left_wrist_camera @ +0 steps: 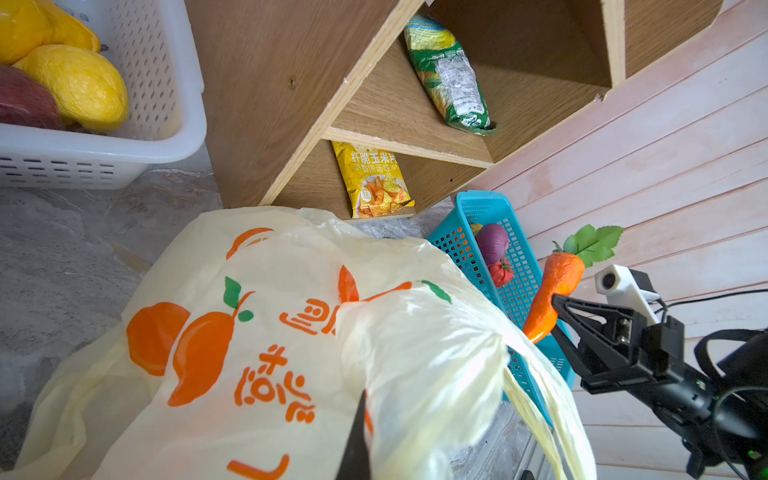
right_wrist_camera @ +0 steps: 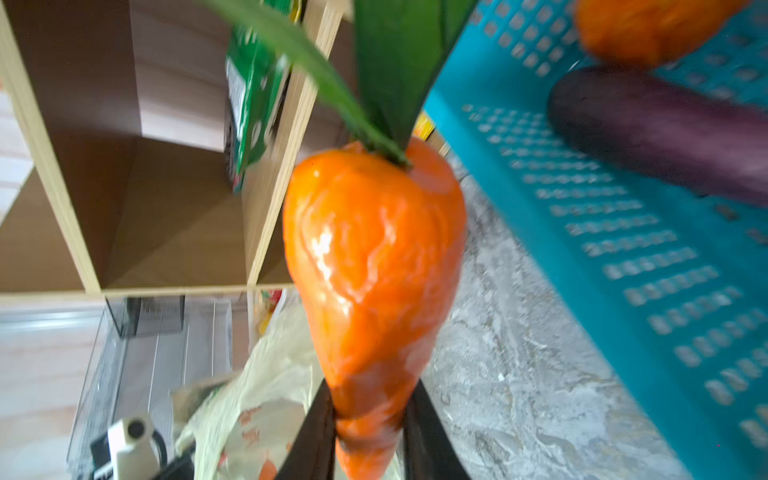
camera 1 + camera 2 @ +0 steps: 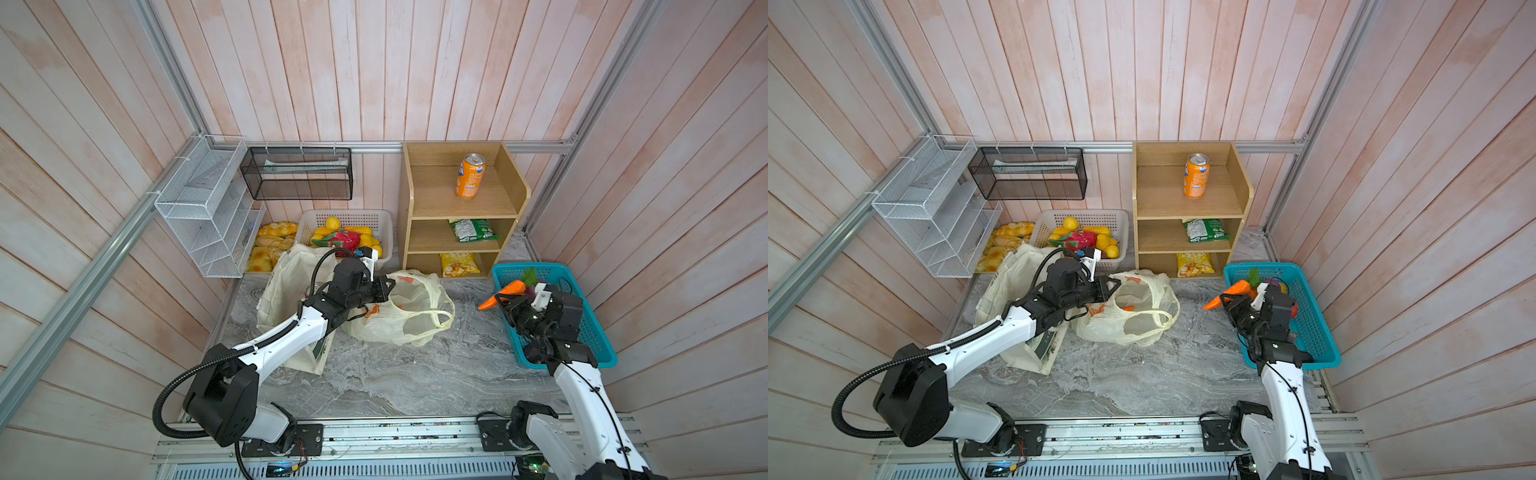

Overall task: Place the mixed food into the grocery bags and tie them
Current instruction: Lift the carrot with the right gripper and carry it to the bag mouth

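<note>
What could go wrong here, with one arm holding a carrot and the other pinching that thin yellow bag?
1. The right pincer grips the glossy, tapered carrot near its narrow tip, so it might slip out.
2. The left pincer holds only one spot of the plastic bag; its mouth sags on the table, so the carrot could miss and land beside it.
3. The thin film might slip from the shut left pincer.

Marble tabletop (image 3: 415, 374) carries canvas tote (image 3: 286, 270), plastic bag (image 3: 386, 332), blue basket (image 3: 528, 268), white basket (image 3: 345, 212), shelf (image 3: 432, 195).
</note>
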Controlling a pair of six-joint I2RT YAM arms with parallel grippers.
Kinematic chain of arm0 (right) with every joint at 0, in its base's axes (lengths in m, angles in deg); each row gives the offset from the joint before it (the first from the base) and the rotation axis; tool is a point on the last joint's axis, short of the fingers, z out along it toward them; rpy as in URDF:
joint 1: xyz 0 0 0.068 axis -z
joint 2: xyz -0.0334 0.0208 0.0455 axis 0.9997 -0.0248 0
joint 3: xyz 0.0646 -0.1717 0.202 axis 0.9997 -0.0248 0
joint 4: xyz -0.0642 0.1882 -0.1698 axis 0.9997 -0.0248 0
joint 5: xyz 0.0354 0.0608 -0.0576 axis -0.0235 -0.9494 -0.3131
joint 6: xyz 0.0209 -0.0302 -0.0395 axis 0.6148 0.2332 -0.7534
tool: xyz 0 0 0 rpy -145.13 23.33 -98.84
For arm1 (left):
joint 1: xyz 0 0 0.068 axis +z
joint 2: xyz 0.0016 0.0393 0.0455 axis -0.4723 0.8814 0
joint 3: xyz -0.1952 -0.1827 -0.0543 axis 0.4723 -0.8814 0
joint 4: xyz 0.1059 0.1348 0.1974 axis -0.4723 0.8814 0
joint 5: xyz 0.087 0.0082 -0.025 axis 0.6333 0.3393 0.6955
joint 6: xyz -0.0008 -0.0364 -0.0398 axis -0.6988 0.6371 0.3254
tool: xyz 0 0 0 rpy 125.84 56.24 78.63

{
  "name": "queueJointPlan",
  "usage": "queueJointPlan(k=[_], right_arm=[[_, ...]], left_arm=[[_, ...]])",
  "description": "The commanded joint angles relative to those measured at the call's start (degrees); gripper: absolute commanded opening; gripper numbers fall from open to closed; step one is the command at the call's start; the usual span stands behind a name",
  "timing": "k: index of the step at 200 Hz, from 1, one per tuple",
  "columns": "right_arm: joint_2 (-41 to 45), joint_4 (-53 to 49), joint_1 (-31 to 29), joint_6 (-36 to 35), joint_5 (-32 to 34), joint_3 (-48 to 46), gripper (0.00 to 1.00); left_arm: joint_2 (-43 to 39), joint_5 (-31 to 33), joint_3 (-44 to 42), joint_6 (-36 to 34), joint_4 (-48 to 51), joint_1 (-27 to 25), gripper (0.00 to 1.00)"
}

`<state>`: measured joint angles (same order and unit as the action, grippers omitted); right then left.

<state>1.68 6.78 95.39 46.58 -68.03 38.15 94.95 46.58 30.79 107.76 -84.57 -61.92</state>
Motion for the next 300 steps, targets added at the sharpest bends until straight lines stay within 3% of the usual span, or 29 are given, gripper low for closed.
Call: queueJointPlan(k=[1, 64, 110, 205, 300], right_arm=[[0.57, 0.74, -4.58, -4.71, -6.69, -2.36, 0.16], [3.79, 1.52, -18.59, -6.91, -11.44, -11.17, 0.15], [3.26, 2.39, -29.02, -6.19, -9.64, -14.24, 0.15], [4.01, 4.81, -35.84, -4.99, -10.76, -18.29, 0.13], [-12.01, 3.83, -36.24, -15.60, -12.72, -2.68, 0.12]], left_arm=[[-0.15, -0.56, 0.57, 0.17, -1.04, 0.26, 0.00], [0.36, -0.47, 0.90, 0.12, -1.47, 0.27, 0.00], [0.49, -0.30, 1.18, -0.08, -1.38, 0.27, 0.00], [1.55, -0.82, 2.45, -0.28, -1.23, 0.25, 0.00], [1.16, -3.22, 1.79, -1.84, -0.85, 0.30, 0.00]])
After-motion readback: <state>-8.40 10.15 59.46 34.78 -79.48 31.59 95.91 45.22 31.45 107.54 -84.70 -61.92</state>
